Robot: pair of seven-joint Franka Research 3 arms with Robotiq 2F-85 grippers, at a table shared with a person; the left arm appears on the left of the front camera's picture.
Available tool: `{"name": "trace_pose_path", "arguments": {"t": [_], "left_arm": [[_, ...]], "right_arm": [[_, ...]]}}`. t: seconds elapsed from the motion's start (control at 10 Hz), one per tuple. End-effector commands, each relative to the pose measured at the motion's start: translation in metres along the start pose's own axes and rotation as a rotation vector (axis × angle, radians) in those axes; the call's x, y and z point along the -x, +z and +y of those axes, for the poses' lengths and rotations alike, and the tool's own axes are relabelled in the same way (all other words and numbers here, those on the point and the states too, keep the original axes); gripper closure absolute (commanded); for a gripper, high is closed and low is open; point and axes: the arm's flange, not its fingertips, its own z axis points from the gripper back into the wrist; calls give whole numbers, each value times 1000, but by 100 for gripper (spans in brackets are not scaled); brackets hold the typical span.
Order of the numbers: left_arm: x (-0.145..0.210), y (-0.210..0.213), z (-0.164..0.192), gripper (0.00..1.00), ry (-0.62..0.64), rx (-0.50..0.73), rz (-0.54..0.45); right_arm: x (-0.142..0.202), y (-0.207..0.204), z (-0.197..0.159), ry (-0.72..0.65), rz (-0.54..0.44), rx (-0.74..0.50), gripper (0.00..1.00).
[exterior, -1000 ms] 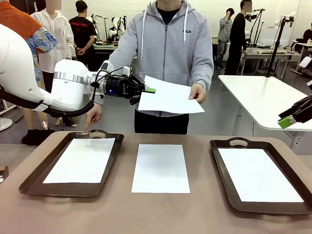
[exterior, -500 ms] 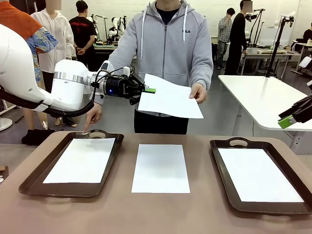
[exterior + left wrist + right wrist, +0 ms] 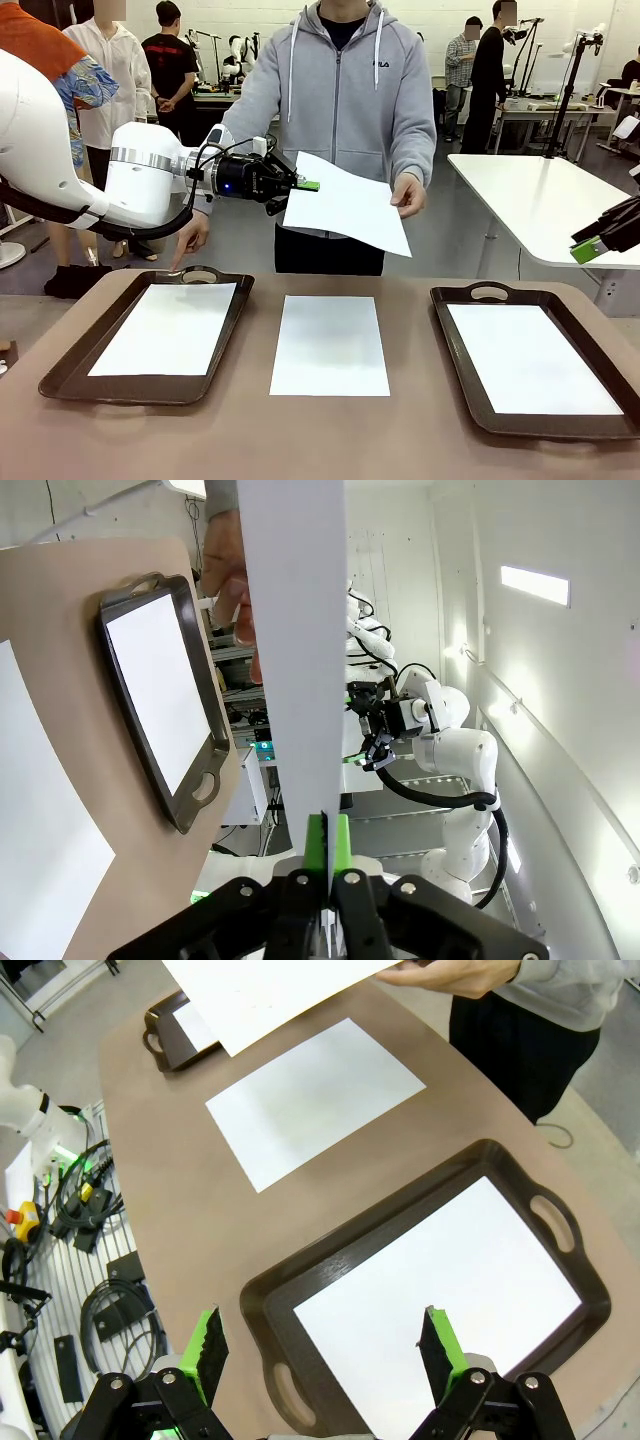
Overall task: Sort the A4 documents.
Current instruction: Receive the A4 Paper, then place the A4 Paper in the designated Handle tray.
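Front view: two brown trays stand on the counter (image 3: 250, 440). The left tray (image 3: 60, 375) holds a first sheet (image 3: 165, 328) and the right tray (image 3: 445, 330) holds a second sheet (image 3: 530, 358), one in each. A third sheet (image 3: 330, 345) lies on the bare counter between them. A fourth sheet (image 3: 345, 205) hangs above, one edge pinched in the robot's left hand (image 3: 308, 185), the opposite edge in the person's hand (image 3: 408, 192).

Left wrist view: the left hand is closed tight on the fourth sheet's edge.

Right wrist view: the right hand (image 3: 325, 1345) is spread wide and empty over the right tray and the second sheet.
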Motion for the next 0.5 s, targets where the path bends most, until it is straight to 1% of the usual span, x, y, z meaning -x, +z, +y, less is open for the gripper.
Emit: {"name": "trace_pose_path", "arguments": {"t": [0.0,0.4], "left_arm": [[0,0,0,100,-2,-1,-1],[0,0,0,100,-2,-1,-1]], "right_arm": [[1,-1,0,-1,3,-4,0],[1,-1,0,-1,3,-4,0]]}}
